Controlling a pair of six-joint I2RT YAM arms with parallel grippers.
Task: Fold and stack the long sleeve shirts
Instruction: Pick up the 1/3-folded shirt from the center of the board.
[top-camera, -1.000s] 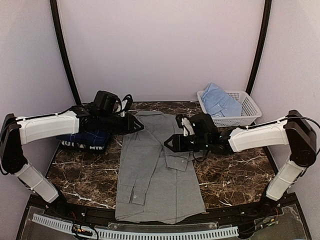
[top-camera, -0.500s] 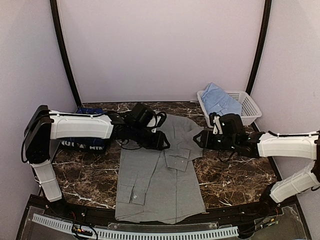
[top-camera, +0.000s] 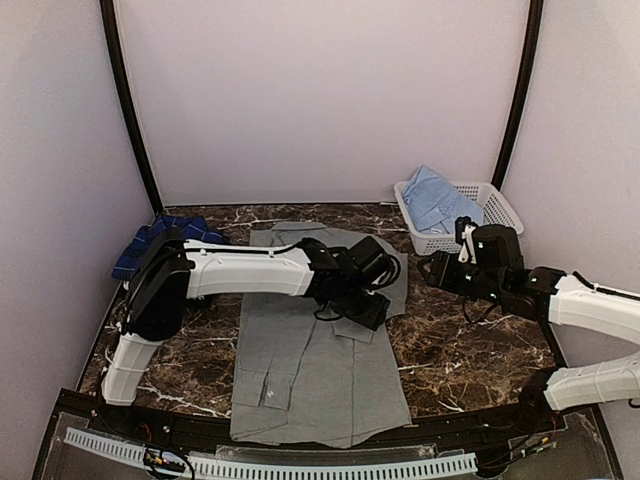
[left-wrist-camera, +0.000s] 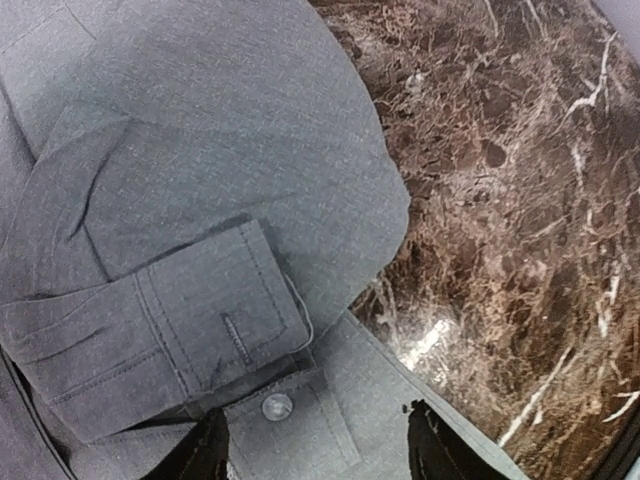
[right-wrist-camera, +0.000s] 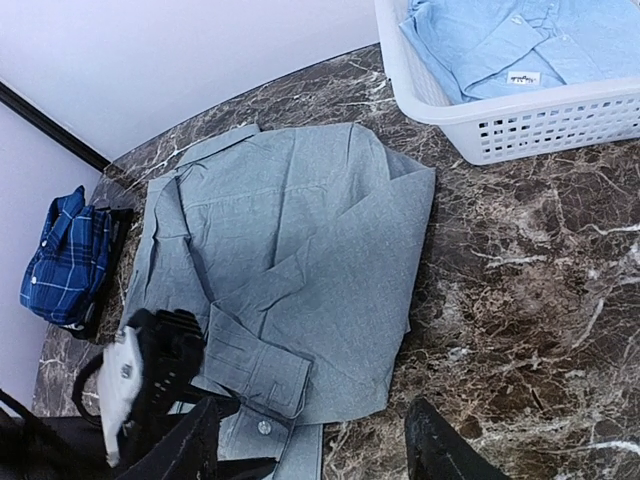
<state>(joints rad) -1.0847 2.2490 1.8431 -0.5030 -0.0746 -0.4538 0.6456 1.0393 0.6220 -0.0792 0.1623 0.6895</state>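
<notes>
The grey shirt (top-camera: 300, 350) lies flat at the table's middle, collar far, with one sleeve folded across its chest and the other laid down towards the hem. One cuff lies there, showing a button (left-wrist-camera: 277, 406). My left gripper (top-camera: 368, 310) hovers open just over that cuff; its own view has the gripper (left-wrist-camera: 318, 452) straddling the buttoned cuff without clamping it. My right gripper (top-camera: 428, 272) stands open off the shirt's right edge, over bare marble, and in its wrist view the gripper (right-wrist-camera: 315, 452) holds nothing. The navy plaid shirt (top-camera: 150, 240) rests at the far left. The light blue shirt (top-camera: 440, 198) sits in the basket.
A white lattice basket (top-camera: 495, 225) stands at the back right corner. The left arm (top-camera: 245, 272) stretches across the upper shirt. Dark marble table (top-camera: 470, 350) shows on both sides of the grey shirt. In the right wrist view, the left gripper's black body (right-wrist-camera: 150, 370) is at lower left.
My left gripper swept right across the shirt from its left shoulder to the cuff and its jaws opened. My right gripper backed off to the right, away from the shirt.
</notes>
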